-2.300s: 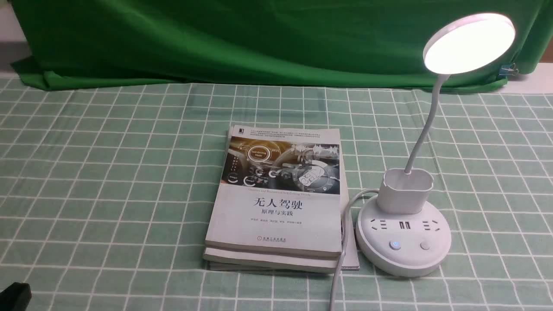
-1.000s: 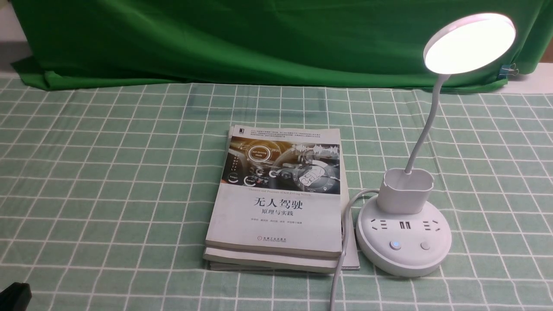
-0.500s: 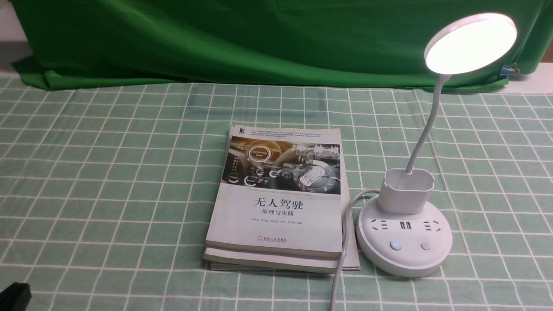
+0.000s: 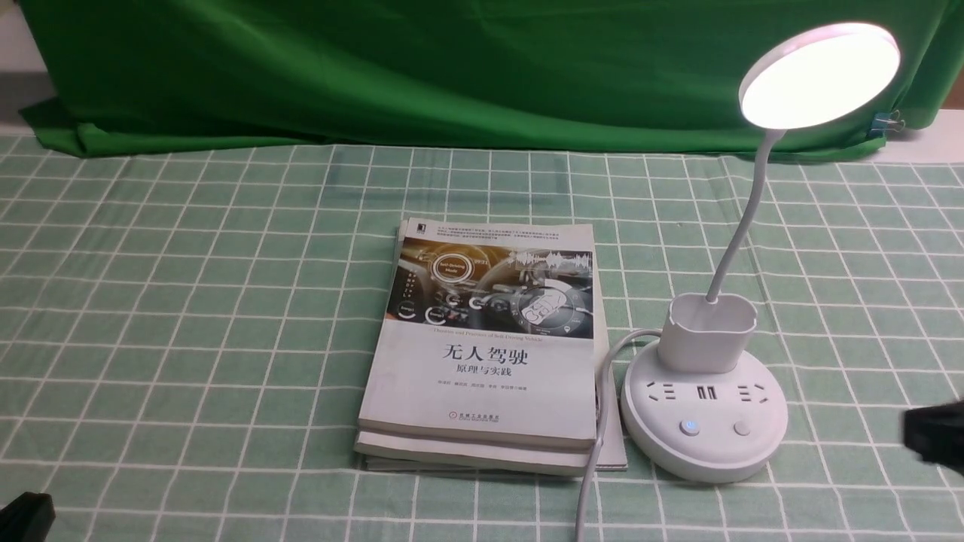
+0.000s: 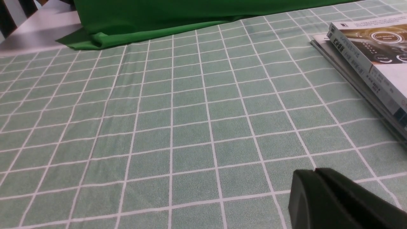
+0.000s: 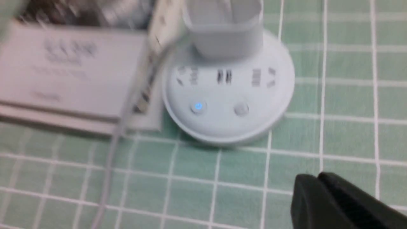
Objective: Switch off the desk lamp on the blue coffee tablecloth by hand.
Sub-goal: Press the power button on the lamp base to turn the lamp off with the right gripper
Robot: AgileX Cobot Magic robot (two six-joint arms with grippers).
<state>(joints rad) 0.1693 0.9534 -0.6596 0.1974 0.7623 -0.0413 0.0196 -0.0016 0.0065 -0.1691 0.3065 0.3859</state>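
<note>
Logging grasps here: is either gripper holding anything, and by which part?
Nothing is held. The left gripper and the right gripper are both shut and empty; the lamp stands untouched.

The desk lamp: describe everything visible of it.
The desk lamp is white, plastic-looking, and lit: its round flat head glows, tilted toward the camera atop a thin curved neck. The neck rises from an empty-looking cup holder on a round base with sockets, one blue-lit button and one plain button. It stands upright on the blue coffee tablecloth, beside stacked books; its cord leaves the base's left side. Nothing grips it.
</note>
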